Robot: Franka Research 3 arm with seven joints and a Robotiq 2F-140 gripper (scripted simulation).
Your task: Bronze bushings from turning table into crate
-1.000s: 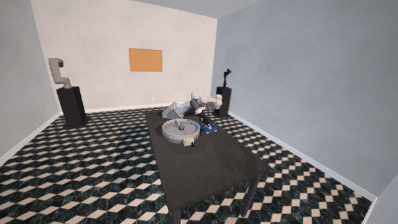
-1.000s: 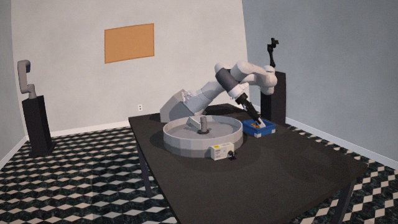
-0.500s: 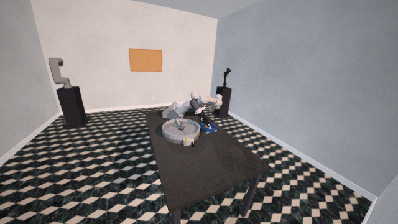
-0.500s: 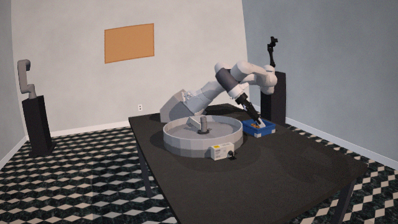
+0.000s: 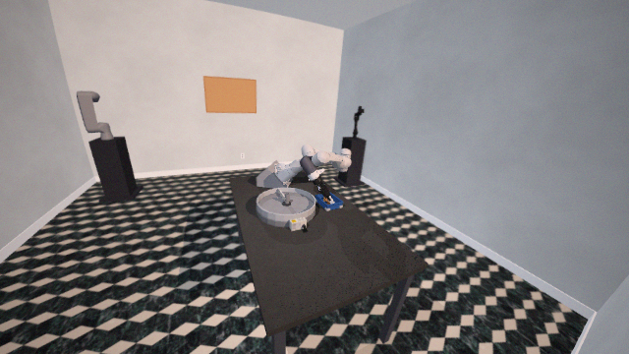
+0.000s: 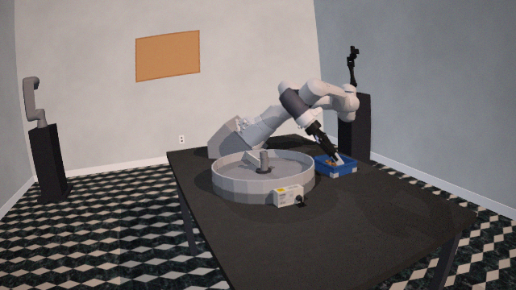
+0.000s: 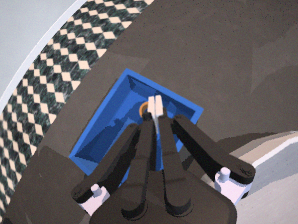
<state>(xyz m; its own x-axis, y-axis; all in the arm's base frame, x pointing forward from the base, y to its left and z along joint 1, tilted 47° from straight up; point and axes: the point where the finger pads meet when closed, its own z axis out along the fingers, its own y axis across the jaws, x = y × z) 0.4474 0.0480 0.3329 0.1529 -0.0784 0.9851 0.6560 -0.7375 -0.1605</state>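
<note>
My gripper points down into the blue crate, with its fingertips together. A bronze bushing shows at the left fingertip in the wrist view and looks pinched by its wall; part of it is hidden behind the finger. Other bronze pieces show low in the crate beside the fingers in the top and exterior views; their number is unclear. The grey turning table stands beside the crate. No steel bushings can be made out on it.
The turning table has a raised rim, a centre post and a slanted bar. A small white box stands against its front. The crate lies near the right edge of the dark table.
</note>
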